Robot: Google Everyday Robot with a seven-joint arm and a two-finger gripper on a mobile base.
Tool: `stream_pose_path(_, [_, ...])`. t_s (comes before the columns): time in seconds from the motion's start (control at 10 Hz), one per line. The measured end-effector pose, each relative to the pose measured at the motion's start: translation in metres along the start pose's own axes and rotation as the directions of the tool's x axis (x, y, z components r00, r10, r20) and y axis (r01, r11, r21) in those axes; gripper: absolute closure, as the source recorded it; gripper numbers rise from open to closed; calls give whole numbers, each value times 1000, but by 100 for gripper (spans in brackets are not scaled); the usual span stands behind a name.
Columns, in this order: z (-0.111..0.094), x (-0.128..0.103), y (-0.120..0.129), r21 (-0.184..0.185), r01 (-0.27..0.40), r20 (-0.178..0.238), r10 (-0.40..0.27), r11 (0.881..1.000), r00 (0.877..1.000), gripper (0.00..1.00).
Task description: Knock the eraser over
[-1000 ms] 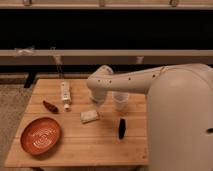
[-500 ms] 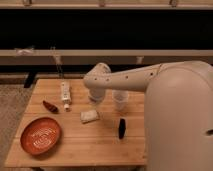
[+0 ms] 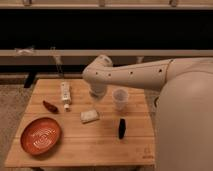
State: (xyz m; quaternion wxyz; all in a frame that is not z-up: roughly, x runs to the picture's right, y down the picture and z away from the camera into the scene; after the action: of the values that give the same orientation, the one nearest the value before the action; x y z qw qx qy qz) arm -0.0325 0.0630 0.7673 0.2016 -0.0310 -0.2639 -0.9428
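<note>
The wooden table (image 3: 75,150) is light brown. Behind it the room is dark, with a pale rail (image 3: 50,52) going across the wall. Gray carpet (image 3: 12,107) shows on the left.

Think of the table top as a clock. At about 8 o'clock sits a round orange-red bowl (image 3: 40,135). Near 9 o'clock, just past the bowl, lies a dark red chili-shaped thing (image 3: 50,106). At about 10 o'clock lies a white tube (image 3: 65,92), pointing from front to back. Close to the middle lies a pale square pad (image 3: 89,116).

The gripper (image 3: 95,99) hangs down from the big white arm (image 3: 135,75). It is at the pad's 12 o'clock, near it. I cannot tell how far open it is, or if it holds or touches anything.

A clear cup (image 3: 120,98) stands at the gripper's 3 o'clock, just beside it.

The eraser (image 3: 121,128) stands up on the table at the gripper's 5 o'clock. It looks thin and black. It is apart from the gripper, the pad and the cup.

The robot's white body (image 3: 185,125) fills the right side.
</note>
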Motion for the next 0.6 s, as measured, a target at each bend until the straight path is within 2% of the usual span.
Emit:
stream_pose_path(0.4, [-21, -33, 0, -29, -79, -12, 79, 996, 997, 23])
stream_pose_path(0.6, [-21, -61, -1, -32, -139, 4, 140, 990, 990, 20])
